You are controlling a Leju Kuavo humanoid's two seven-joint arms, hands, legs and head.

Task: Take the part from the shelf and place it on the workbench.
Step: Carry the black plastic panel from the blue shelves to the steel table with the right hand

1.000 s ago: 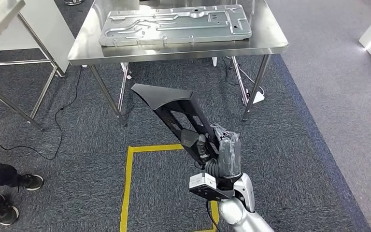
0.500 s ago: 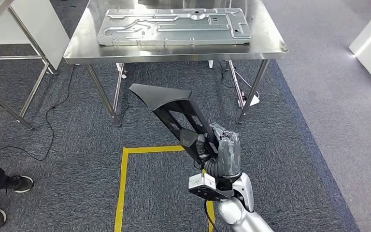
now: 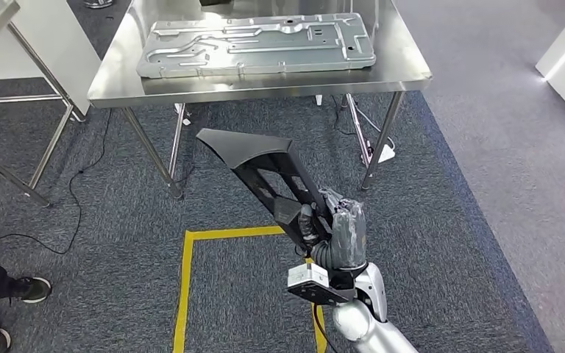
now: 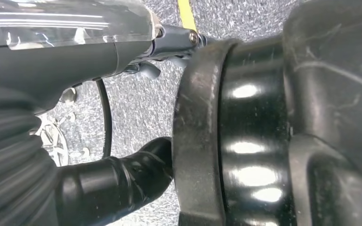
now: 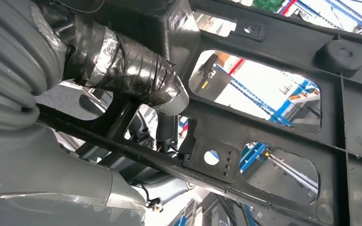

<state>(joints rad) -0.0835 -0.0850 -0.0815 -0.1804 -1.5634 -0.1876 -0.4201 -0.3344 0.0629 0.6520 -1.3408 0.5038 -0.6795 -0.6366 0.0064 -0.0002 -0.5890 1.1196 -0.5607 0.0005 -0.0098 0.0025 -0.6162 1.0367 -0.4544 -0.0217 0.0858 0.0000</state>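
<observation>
part (image 3: 261,170) | gripped by right hand (image 3: 336,234) | slants up-left toward workbench (image 3: 404,68)

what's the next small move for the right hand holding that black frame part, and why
Probably carry on forward toward the stainless steel workbench and raise the part. The right hand grips the black openwork plastic part low, over the grey carpet, short of the bench's near edge and below its top. A large grey stamped metal panel covers much of the top, so aim for the bare strip at the front.
</observation>
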